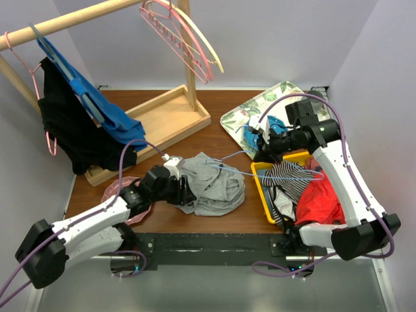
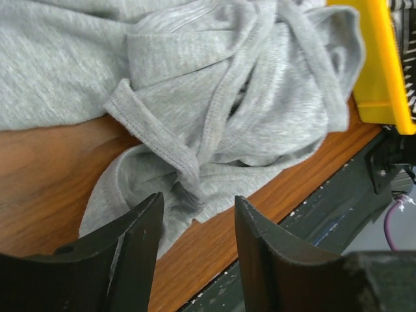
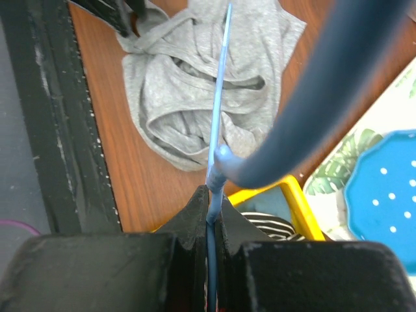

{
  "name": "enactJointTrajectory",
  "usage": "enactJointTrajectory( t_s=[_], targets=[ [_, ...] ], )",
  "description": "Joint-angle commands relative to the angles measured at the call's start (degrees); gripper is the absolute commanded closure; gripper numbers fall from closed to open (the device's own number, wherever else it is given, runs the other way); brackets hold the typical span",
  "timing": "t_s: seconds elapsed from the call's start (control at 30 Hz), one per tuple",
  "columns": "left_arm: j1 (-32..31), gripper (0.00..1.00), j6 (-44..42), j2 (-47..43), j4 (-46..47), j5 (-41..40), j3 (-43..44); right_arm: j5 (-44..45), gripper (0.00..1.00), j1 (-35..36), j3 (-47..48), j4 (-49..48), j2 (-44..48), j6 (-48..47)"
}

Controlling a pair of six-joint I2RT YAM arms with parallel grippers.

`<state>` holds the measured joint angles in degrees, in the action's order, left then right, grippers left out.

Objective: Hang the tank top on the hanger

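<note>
Black fingers (image 2: 140,234) of the left pincer (image 2: 198,200) stood apart and empty above the wooden table (image 2: 45,175), a folded strap of the grey tank top (image 2: 227,97) lying between and just ahead of their tips. Clamped shut on the thin pale-blue hanger (image 3: 220,97), the right pincer (image 3: 211,195) held its wire out ahead over the crumpled tank top, a yellow bin (image 3: 292,195) just beside it.

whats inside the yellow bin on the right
A black-and-white striped garment and a red garment fill the yellow bin, heaped up past its rim. The bin's floor and anything beneath the clothes are covered, so more items could be hidden there.
</note>
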<state>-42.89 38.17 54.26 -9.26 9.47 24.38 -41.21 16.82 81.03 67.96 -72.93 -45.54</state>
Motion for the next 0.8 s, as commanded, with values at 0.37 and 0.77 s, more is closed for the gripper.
enactJointTrajectory(
  t_s=[0.37, 0.77],
  targets=[
    [-1.2, 1.0, 2.3, 11.6, 11.2, -1.6, 3.4, -7.2, 1.0, -0.1, -1.1, 6.1, -2.0, -8.3],
    [7.1, 1.0, 4.9, -3.2, 10.0, 6.9, 2.5, -7.6, 1.0, -0.1, -0.1, 13.4, -2.6, -16.8]
  ],
)
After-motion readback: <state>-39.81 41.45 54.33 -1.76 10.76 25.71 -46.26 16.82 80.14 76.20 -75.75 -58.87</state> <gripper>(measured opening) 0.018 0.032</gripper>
